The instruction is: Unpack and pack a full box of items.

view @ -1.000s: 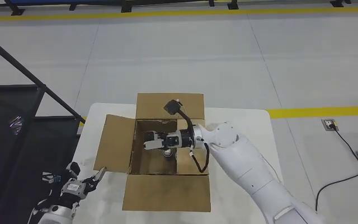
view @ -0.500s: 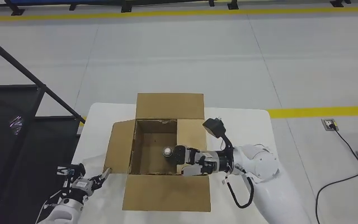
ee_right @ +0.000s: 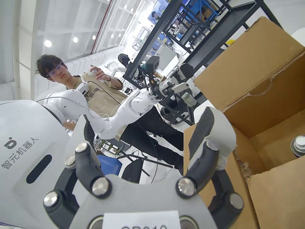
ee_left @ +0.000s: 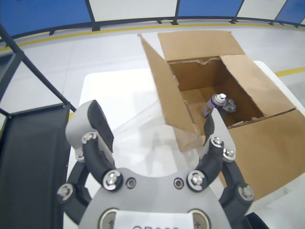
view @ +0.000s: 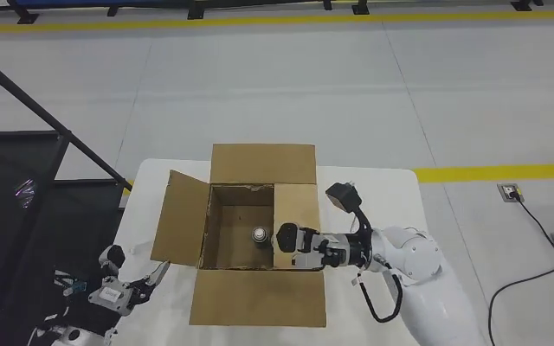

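Top view: right pincer (view: pixel 284 237) spread and empty, spray can (view: pixel 258 234) just ahead of it in the box (view: pixel 260 163), so I'd drop and pinch its body.

The brown cardboard box (view: pixel 260 298) stands open on the white surface (view: pixel 381 186) with its four flaps folded outward. The flap nearest the left gripper (ee_left: pixel 155 117) rises steeply, its lower corner close ahead of that gripper but apart from it, while the other three lie flatter. The right gripper (view: pixel 284 236) sits at the rim of the opening, over the opposite flap. On the box floor, just beyond that gripper, a spray can (ee_left: pixel 213 104) with a purple body and white cap stands cap up. A small dark thing (ee_left: pixel 229 106), perhaps crumpled wrapping, lies touching the can.
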Robot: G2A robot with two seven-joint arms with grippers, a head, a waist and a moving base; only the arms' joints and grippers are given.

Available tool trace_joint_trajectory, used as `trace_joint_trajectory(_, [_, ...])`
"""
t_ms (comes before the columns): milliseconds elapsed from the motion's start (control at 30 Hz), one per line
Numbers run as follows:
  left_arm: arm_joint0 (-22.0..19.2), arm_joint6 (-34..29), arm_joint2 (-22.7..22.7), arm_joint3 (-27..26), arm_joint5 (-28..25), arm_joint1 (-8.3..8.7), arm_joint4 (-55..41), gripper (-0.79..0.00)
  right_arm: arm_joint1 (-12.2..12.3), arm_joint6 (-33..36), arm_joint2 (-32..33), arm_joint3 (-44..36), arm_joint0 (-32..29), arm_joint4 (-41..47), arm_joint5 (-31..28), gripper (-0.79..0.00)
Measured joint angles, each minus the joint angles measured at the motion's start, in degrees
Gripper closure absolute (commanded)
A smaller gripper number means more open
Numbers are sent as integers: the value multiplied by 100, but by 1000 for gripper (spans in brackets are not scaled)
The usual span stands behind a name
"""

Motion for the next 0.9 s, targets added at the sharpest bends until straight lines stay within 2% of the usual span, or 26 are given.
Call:
trace_joint_trajectory(133, [91, -276, 149, -725, -61, -1, 203, -785, 122, -37, 323, -86, -245, 202, -115, -785])
trace_joint_trajectory(200, [-64, -525, 352, -806, -167, 10, 128, -785, 194, -90, 500, -173, -402, 243, -165, -785])
trace_joint_trajectory(267, [-436, -975, 688, -701, -326, 30, -118, -785, 288, -147, 729, -293, -617, 309, -222, -785])
trace_joint_trajectory(400, [-1676, -2099, 1437, 85, -415, 60, -929, -785, 481, -273, 1161, -526, -1092, 446, -348, -785])
trace_joint_trajectory(433, [-2118, -2423, 1690, 401, -375, 58, -1123, -785, 543, -321, 1283, -586, -1247, 465, -396, -785])
trace_joint_trajectory(533, [-3153, -3037, 2321, 1207, -196, 21, -1505, -785, 695, -468, 1546, -642, -1619, 536, -544, -785])
trace_joint_trajectory(633, [-3985, -3508, 2873, 1900, -57, -33, -1901, -785, 842, -583, 1717, -573, -1910, 648, -659, -785])
trace_joint_trajectory(700, [-4283, -3686, 3036, 2105, 3, -45, -1936, -785, 888, -592, 1748, -522, -1974, 684, -667, -785])
trace_joint_trajectory(900, [-4259, -3674, 3028, 2100, 6, -44, -1914, -785, 886, -588, 1745, -521, -1967, 682, -664, -785])
